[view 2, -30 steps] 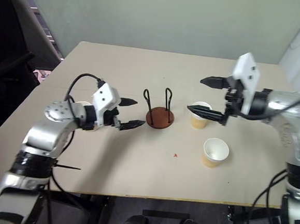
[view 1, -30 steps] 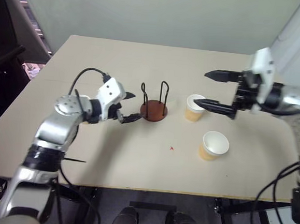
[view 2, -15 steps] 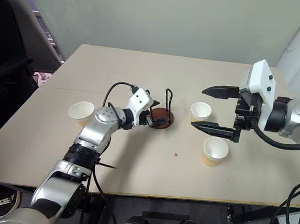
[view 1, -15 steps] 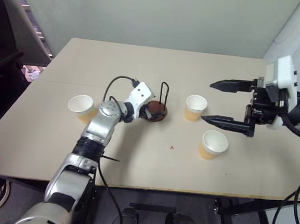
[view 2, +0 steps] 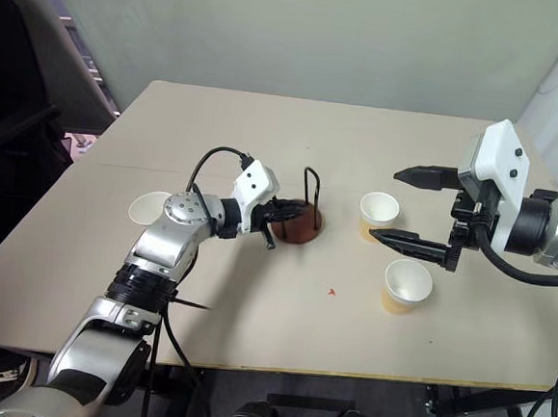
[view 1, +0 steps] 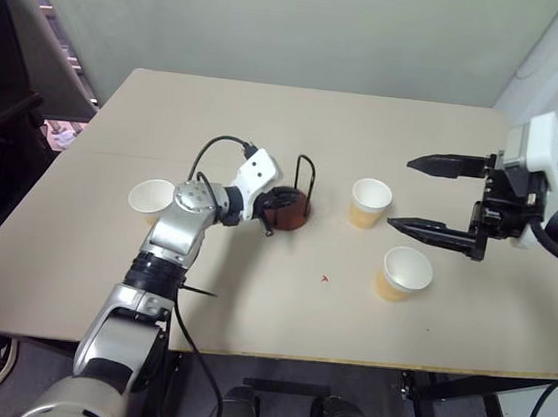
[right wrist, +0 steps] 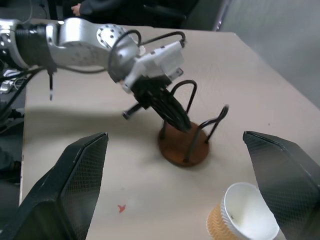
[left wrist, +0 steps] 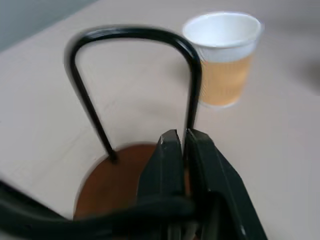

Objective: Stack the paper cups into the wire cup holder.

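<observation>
Left gripper (left wrist: 182,145) closed narrow over the wire cup holder (view 1: 287,207), fingers pinched together at the near black loop, apparently clamped on the wire itself, though from the wrist view hard to tell whether gripping or just beside it; most likely there to steady the light stand so as not to slide or tip under a cup coming down. Holder: flat round reddish-brown disc, smooth and matte, two thin glossy black wire hoops rising from it, nothing inside yet. Right gripper (view 1: 433,196) spread wide and empty, well to the right of the holder, hanging above the table (view 1: 253,293) over the gap between two paper cups, probably poised for a pick. Cups small, tapered, finely ribbed tan-orange walls, white rolled rims, white interiors, all upright. One cup (view 1: 369,202) just right of the holder, a second (view 1: 404,272) further right and nearer the front edge, a third (view 1: 150,200) left of the holder, partly behind the left arm. Tabletop pale beige, plain and smooth.
</observation>
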`<state>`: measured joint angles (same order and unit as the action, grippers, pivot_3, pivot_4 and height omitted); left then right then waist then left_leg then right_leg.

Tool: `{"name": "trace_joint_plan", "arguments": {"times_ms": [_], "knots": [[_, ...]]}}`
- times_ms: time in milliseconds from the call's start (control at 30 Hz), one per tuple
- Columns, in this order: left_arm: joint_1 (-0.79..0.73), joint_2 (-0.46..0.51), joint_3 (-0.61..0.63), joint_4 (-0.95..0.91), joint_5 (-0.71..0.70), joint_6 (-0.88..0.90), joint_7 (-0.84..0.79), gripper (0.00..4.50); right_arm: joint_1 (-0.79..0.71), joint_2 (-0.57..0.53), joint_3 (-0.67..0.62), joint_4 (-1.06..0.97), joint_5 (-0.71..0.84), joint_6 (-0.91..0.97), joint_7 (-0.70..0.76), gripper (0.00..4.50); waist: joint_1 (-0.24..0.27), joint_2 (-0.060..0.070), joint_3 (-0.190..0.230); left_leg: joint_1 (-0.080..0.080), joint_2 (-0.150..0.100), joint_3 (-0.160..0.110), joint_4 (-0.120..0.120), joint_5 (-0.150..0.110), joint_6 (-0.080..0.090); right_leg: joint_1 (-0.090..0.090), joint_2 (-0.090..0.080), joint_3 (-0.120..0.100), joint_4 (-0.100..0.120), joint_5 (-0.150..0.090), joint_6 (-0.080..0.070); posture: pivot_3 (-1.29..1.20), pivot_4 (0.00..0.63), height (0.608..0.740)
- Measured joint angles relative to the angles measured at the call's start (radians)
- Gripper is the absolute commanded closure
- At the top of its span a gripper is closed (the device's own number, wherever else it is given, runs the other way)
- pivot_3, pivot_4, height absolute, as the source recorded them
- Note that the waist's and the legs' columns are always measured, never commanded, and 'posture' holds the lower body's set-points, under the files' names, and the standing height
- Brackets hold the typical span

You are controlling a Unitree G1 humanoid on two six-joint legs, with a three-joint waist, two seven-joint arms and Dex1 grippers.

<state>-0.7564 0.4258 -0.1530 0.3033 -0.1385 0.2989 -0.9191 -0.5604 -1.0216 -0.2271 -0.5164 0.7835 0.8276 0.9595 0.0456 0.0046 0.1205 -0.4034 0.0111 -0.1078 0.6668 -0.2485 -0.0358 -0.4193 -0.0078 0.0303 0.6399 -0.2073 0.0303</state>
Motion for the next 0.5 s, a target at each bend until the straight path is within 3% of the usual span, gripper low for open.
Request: {"name": "trace_joint_plan", "arguments": {"times_ms": [267,500], "knots": [[0.012,-0.029,-0.032,-0.09,-0.08,0.093,-0.13,4.47,0.022,-0.004,-0.006,-0.009,0.002,-0.003,-0.007,0.0,0.004,0.0,0.0,0.0,0.0,0.002,0.001,-0.003,0.004,0.0,-0.004,0.0,-0.002,0.001,0.002,0.0,0.15,0.74],[0.023,-0.043,-0.138,-0.235,-0.12,0.178,-0.227,4.47,0.059,-0.006,-0.033,-0.046,0.01,-0.003,-0.026,0.0,0.003,0.0,0.0,0.0,0.0,0.004,0.001,-0.004,0.005,0.0,-0.005,0.0,-0.003,0.001,0.002,0.0,0.15,0.74]]}}
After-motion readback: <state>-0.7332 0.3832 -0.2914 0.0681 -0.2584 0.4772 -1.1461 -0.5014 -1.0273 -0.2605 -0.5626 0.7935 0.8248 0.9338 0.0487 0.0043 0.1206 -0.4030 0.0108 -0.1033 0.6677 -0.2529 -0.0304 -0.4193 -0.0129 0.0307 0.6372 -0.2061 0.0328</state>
